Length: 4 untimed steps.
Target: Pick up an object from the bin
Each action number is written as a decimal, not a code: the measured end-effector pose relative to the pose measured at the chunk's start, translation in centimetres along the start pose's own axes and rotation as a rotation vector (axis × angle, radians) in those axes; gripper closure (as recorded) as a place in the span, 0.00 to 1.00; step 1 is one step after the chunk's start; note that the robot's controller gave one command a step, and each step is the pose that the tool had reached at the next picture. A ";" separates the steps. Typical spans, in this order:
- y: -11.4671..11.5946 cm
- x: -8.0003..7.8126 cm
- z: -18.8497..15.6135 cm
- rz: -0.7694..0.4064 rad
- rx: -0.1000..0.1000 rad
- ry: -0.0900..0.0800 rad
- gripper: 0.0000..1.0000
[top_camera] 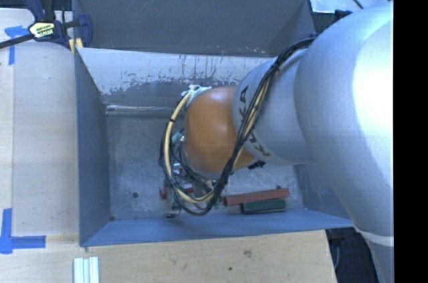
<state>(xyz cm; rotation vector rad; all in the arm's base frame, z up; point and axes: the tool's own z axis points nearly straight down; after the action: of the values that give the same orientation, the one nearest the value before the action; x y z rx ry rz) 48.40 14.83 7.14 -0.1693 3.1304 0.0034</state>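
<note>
The arm (pixel 334 108) is leaning into the grey metal bin (pixel 93 141) from the right, its broad pale body covering much of the bin's right side. Its wrist is wearing a rounded orange cover (pixel 207 131), and a bundle of black and yellow cables (pixel 175 141) is looping round the cover's left and lower edges. Below that cover the hand (pixel 175 203) is sitting low over the bin's floor, close to the front wall and a little left of the middle. The cables are lying across it, so I cannot tell whether it is open, closed or gripping anything. A small red piece (pixel 162 193) is lying on the floor just beside the hand, on its left, too small for its kind to be made out. To the hand's right, along the front wall, a long reddish-brown bar (pixel 257 197) is lying flat, and a shorter dark green block (pixel 263 207) is lying just in front of it, the two seeming to touch along their long sides. The bar's left end is sitting near the cable loop.
</note>
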 end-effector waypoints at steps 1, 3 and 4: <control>0.0 0.0 0.0 0.000 0.000 0.000 1.00; 3.8 -0.8 0.0 -0.034 -0.001 -0.008 0.00; -0.7 -1.1 -0.5 -0.067 -0.001 0.002 0.00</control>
<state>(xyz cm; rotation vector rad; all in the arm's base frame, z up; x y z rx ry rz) 49.60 14.25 7.64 -0.2739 3.1245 0.0042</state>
